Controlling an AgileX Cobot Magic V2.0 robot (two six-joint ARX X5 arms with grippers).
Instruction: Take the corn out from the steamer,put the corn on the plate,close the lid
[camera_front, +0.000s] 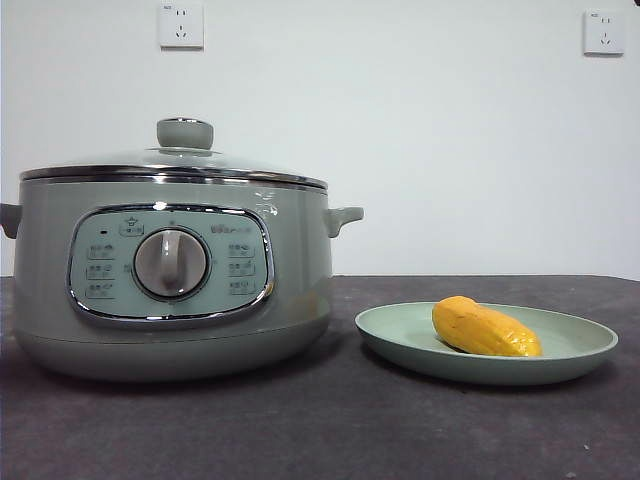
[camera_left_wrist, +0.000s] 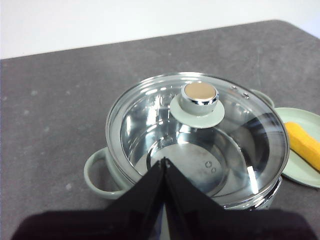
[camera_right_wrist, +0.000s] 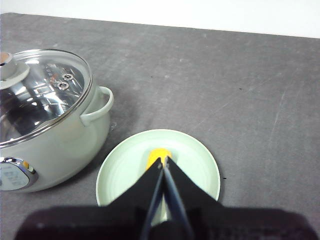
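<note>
The sage-green steamer (camera_front: 170, 275) stands at the left of the table with the glass lid (camera_front: 175, 165) seated on its rim. The corn (camera_front: 485, 328) lies on the pale green plate (camera_front: 590, 345) to the right of the pot. My left gripper (camera_left_wrist: 164, 161) is shut and empty, held above the lid (camera_left_wrist: 197, 127), short of the knob (camera_left_wrist: 199, 93). My right gripper (camera_right_wrist: 163, 161) is shut and empty, held above the plate (camera_right_wrist: 125, 170); its jaws hide most of the corn (camera_right_wrist: 156, 153). Neither gripper shows in the front view.
The dark grey table (camera_front: 350, 430) carries only the pot and the plate. Two wall sockets (camera_front: 181, 25) sit on the white wall behind. The steamer's side handle (camera_right_wrist: 100, 106) points toward the plate.
</note>
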